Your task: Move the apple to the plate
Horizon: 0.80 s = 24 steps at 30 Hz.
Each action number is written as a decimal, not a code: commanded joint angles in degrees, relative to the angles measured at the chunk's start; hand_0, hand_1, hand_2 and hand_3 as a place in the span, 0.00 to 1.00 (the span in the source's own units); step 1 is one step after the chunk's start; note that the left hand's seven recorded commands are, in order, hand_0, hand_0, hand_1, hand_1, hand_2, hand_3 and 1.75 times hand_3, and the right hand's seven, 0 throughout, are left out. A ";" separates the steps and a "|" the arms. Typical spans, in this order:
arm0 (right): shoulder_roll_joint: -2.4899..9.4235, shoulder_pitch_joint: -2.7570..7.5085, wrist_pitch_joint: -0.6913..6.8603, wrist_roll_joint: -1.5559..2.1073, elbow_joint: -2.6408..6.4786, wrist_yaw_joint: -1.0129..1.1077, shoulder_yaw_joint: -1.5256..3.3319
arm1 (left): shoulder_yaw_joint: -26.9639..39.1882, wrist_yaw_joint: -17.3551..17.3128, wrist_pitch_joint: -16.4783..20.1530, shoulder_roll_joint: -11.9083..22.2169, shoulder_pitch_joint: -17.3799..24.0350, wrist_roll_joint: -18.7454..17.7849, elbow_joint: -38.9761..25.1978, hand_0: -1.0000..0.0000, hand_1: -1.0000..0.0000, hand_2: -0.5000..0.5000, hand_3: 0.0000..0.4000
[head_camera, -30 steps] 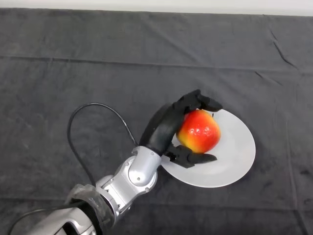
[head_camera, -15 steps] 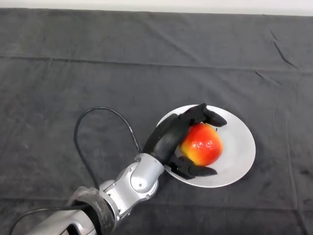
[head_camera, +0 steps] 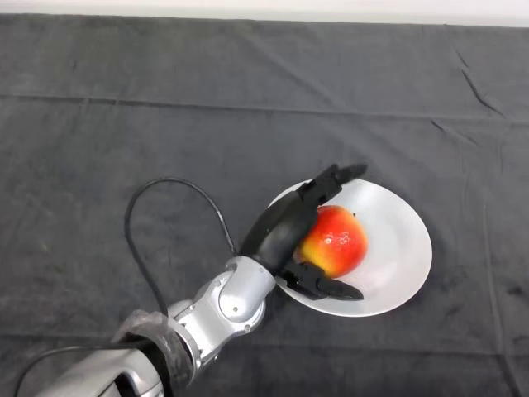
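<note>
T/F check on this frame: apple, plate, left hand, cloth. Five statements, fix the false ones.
1. The apple sits on the plate. True.
2. The plate is black. False: it is white, on a dark cloth.
3. The left hand is open, fingers straightened beside the apple. True.
4. The apple is green. False: it is red and yellow.
5. The hand is far from the plate. False: it reaches over the plate's left rim.

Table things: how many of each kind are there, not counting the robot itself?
Apple: 1
Plate: 1
Total: 2
</note>
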 commanded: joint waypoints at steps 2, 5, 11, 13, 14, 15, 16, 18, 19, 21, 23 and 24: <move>4.85 6.43 5.42 0.77 7.04 0.01 -0.88 | 3.08 -0.44 -2.31 2.54 -2.86 -0.99 2.12 1.00 1.00 0.50 0.00; 4.85 6.43 5.41 0.72 7.04 0.00 -0.92 | 5.44 -0.19 -3.59 3.86 -2.81 -1.17 2.25 1.00 1.00 0.50 0.00; 4.85 6.43 5.41 0.62 7.05 -0.01 -1.01 | 10.37 1.19 -5.55 6.40 -2.44 -1.35 1.89 1.00 1.00 0.50 0.00; 4.85 6.43 5.41 0.60 7.05 -0.01 -1.04 | 11.94 1.85 -5.99 7.26 -2.16 -1.30 1.42 1.00 1.00 0.50 0.00; 4.85 6.43 5.41 0.58 7.04 -0.01 -1.05 | 12.76 2.25 -6.18 7.71 -1.97 -1.24 1.07 1.00 1.00 0.50 0.00; 4.85 6.43 5.41 0.57 7.04 -0.01 -1.06 | 13.45 2.62 -6.32 8.11 -1.78 -1.17 0.73 1.00 1.00 0.50 0.00; 4.85 6.43 5.41 0.55 7.04 -0.02 -1.08 | 14.23 3.05 -6.47 8.56 -1.53 -1.07 0.27 1.00 1.00 0.50 0.00; 4.85 6.44 5.42 0.53 7.03 -0.02 -1.10 | 15.66 3.83 -6.73 9.48 -0.96 -0.86 -0.74 1.00 1.00 0.50 0.00; 4.85 6.44 5.42 0.52 7.03 -0.02 -1.11 | 16.42 4.26 -6.89 9.97 -0.60 -0.71 -1.30 1.00 1.00 0.50 0.00; 4.85 6.44 5.43 0.49 7.02 -0.02 -1.13 | 17.75 5.08 -7.21 10.79 0.13 -0.37 -2.31 1.00 1.00 0.50 0.00; 4.85 6.45 5.44 0.47 7.00 -0.03 -1.15 | 19.20 5.76 -7.49 11.77 0.97 -0.08 -3.51 1.00 1.00 0.50 0.00; 4.85 6.45 5.44 0.46 7.00 -0.03 -1.16 | 19.82 6.04 -7.59 12.20 1.35 0.06 -4.06 1.00 1.00 0.50 0.00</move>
